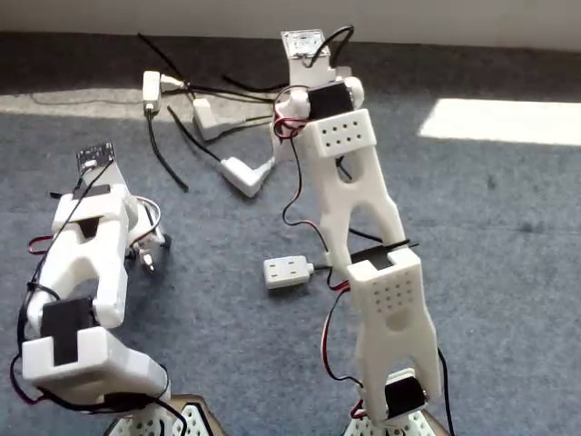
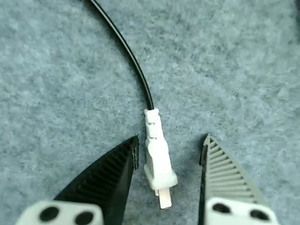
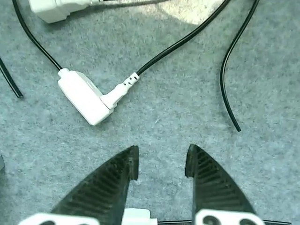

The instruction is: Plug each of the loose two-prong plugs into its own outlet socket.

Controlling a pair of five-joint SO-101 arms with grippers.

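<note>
**Item 1.** Left gripper point(image 2: 171, 138): jaws spread wide and holding nothing. One stands either side of a small white moulded two-prong plug point(image 2: 157, 157) on a thin black cable point(image 2: 126, 51). The plug lies flat on the grey carpet point(image 2: 56, 93), prongs toward the gripper's base.

**Item 2.** Right gripper point(image 3: 161, 149): jaws parted and empty above the carpet, near a white oblong outlet block point(image 3: 80, 96) with an angled white connector point(image 3: 119, 90) at its end.

**Item 3.** White rectangular outlet socket point(image 1: 289, 271): free on the carpet just beside the right arm, well apart from the plug.

**Risks (judged, not observed).**
- An off-centre close may pinch the plug's narrow collar, letting the plug pivot.
- Cable drag may twist the plug.
- The loose socket may slide under insertion force unless braced.

**Obscured.**
- Only one prong blade shows (the second is presumably behind it).
- Whether the angled connector is fully seated cannot be told.
- In the high view, the right arm's white links cover some of the cables and carpet.
</note>
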